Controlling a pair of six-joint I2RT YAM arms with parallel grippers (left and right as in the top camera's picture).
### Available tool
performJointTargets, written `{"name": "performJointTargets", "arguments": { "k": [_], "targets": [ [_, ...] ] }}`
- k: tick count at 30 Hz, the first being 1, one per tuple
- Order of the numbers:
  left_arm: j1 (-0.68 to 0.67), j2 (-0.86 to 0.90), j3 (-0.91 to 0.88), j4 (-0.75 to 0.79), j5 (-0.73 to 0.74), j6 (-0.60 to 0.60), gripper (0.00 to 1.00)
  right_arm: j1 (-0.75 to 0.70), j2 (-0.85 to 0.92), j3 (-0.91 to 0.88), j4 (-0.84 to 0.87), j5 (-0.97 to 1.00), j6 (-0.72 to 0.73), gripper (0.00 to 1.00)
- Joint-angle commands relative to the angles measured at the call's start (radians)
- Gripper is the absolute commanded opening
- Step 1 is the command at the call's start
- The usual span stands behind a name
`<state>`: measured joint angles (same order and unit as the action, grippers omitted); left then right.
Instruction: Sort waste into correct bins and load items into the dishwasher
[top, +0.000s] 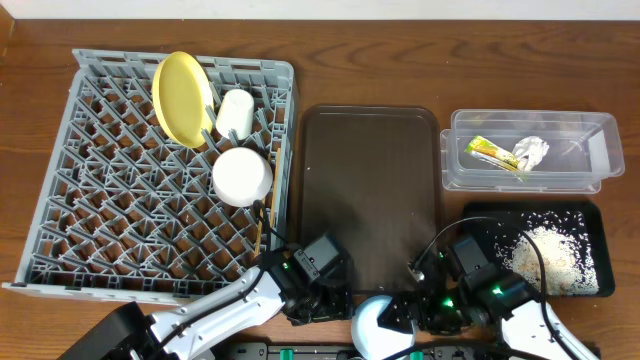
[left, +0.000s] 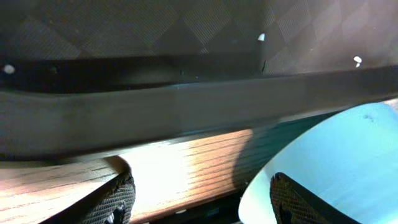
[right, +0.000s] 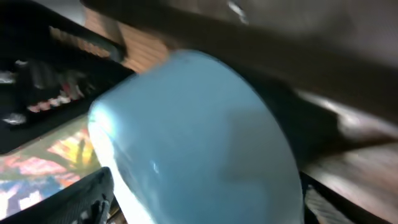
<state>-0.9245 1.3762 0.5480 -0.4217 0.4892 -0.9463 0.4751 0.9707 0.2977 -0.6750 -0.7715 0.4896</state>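
Observation:
The light blue bowl (top: 375, 325) sits at the table's front edge between my two grippers. My left gripper (top: 318, 300) is open; in the left wrist view its right finger (left: 292, 202) overlaps the bowl (left: 336, 162), and bare wood fills the gap. My right gripper (right: 202, 205) holds the bowl (right: 193, 130) between its fingers. The grey rack (top: 90, 60) holds the yellow plate (top: 183, 95), white cup (top: 236, 112), white bowl (top: 241, 177) and chopsticks (top: 262, 225).
The brown tray (top: 370, 190) lies in the middle. The clear tub (top: 600, 150) at back right holds the wrapper (top: 490, 152) and tissue (top: 532, 150). The black tray (top: 480, 220) at front right holds rice scraps (top: 548, 255).

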Motion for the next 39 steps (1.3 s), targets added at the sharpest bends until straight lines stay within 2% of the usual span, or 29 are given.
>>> {"name": "performJointTargets", "arguments": {
  "k": [1,6,10,15,18,20,27,28,29,35,39],
  "targets": [
    [-0.001,-0.007,-0.003,-0.002,0.018,-0.002,0.71,-0.002,-0.010,0.001,0.045,-0.133,-0.043,0.78],
    [-0.001,-0.007,-0.003,-0.002,0.023,-0.002,0.70,-0.002,-0.045,0.002,0.086,-0.170,-0.042,0.64],
    [0.000,-0.007,-0.003,-0.002,0.022,-0.002,0.70,-0.002,-0.074,0.003,0.090,-0.179,-0.033,0.57],
    [0.000,-0.007,-0.003,0.005,0.022,-0.002,0.70,-0.003,-0.096,0.029,0.100,-0.180,-0.023,0.40],
    [0.000,-0.007,-0.003,0.005,0.016,-0.002,0.70,-0.003,-0.097,0.044,0.100,-0.192,-0.023,0.22],
    [0.000,-0.007,-0.003,0.005,0.008,-0.002,0.70,-0.003,-0.097,0.045,0.099,-0.200,-0.023,0.18],
    [-0.001,-0.021,0.009,-0.001,-0.032,-0.002,0.71,-0.003,-0.097,0.046,0.109,-0.201,-0.024,0.13],
    [0.000,-0.031,0.015,-0.011,-0.043,-0.002,0.70,-0.003,-0.097,0.047,0.118,-0.201,-0.023,0.15],
    [-0.001,-0.044,0.023,-0.026,-0.060,-0.002,0.70,-0.003,-0.097,0.050,0.125,-0.201,-0.023,0.23],
    [0.000,-0.193,0.113,-0.167,-0.242,0.004,0.71,-0.003,-0.097,0.161,0.134,-0.090,-0.037,0.34],
    [0.013,-0.298,0.265,-0.320,-0.340,0.055,0.71,-0.003,-0.079,0.369,-0.009,0.166,-0.093,0.42]
  ]
}}
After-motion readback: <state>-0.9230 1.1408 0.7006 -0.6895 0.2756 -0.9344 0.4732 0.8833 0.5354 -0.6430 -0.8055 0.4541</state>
